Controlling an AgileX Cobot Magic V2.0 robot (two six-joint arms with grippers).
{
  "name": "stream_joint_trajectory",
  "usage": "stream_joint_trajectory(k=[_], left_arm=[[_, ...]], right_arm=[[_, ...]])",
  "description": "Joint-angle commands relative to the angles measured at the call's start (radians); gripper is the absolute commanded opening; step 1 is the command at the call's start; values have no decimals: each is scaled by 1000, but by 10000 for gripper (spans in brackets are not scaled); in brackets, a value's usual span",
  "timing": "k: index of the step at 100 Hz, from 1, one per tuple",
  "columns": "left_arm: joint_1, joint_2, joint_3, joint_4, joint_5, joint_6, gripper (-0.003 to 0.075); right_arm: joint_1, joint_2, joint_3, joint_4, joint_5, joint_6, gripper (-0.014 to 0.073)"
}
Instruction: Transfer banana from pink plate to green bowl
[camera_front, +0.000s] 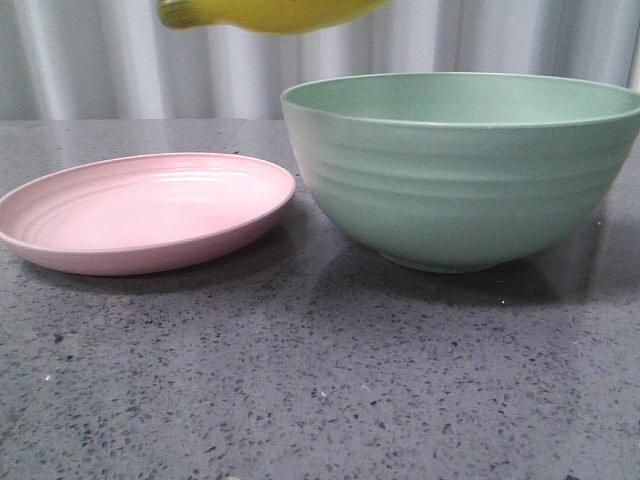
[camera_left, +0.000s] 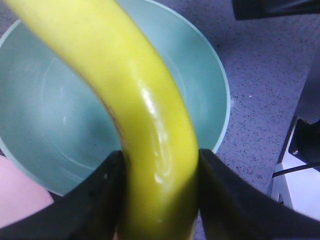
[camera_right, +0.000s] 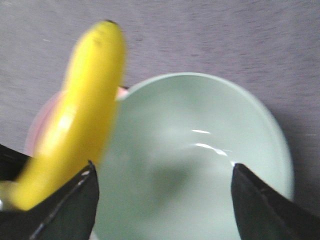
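My left gripper (camera_left: 159, 172) is shut on the yellow banana (camera_left: 135, 100) and holds it in the air over the near-left rim of the green bowl (camera_left: 50, 115). In the front view only the banana's underside (camera_front: 270, 12) shows at the top edge, above the gap between the empty pink plate (camera_front: 140, 212) and the green bowl (camera_front: 465, 165). My right gripper (camera_right: 162, 187) is open and empty, high above the bowl (camera_right: 200, 165); the banana (camera_right: 75, 115) hangs blurred to one side of it, over the plate's edge (camera_right: 42, 117).
The plate and bowl stand side by side on a dark speckled countertop (camera_front: 320, 380). A corrugated grey wall (camera_front: 120, 70) runs behind. A dark part of the other arm (camera_left: 272, 7) and a white base (camera_left: 300, 185) show in the left wrist view.
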Motion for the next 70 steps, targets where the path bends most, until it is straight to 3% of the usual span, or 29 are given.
stream_joint_trajectory(k=[1, 29, 55, 62, 70], left_arm=[[-21, -15, -35, -46, -55, 5, 206], [-62, 12, -35, -62, -70, 5, 206], [-62, 12, -35, -65, -76, 5, 206], [-62, 12, -35, -65, -78, 5, 208], [-62, 12, -35, -65, -81, 5, 211]], right_arm=[[3, 46, -75, 132, -58, 0, 478], [3, 216, -134, 283, -56, 0, 478], [3, 265, -136, 308, -49, 0, 468], [3, 265, -136, 310, -49, 0, 412], [3, 265, -136, 320, -49, 0, 279]])
